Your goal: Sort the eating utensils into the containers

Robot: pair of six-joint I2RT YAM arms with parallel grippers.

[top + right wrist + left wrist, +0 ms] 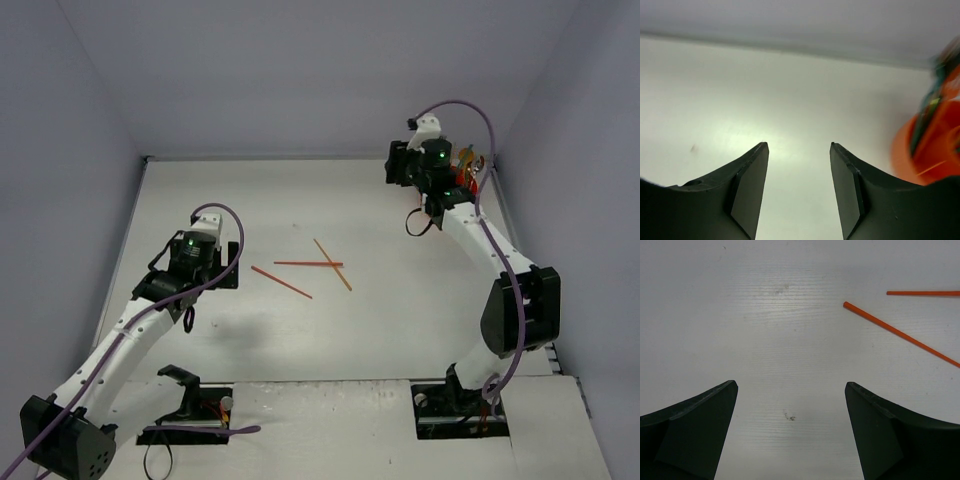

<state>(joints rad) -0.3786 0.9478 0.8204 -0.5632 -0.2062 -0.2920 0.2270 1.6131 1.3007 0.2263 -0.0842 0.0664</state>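
At the left gripper: spread wide, gripping nothing, hovering over bare table, with open surface from 9 to 12 o'clock in its wrist view. At 2 o'clock there, two orange sticks, apart from both fingers. From above, three such sticks in all near mid-table, at 3 o'clock from that gripper, the two farther ones crossed near their right ends, the nearest lying apart. Behind it, the left arm, stretched forward from 7 o'clock, wrist pitched down, close along the table's left edge and the left wall. At the right gripper: parted moderately, nothing between the fingers, high over the table and facing the back wall. At 3 o'clock in its wrist view, blurred, the orange cup with utensils standing in it, just beside the right finger; touching or not, cannot tell. From above, cup in the far right corner at 1 o'clock, hemmed by back and right walls, tight room. Behind, the right arm, reaching long from 5 o'clock.
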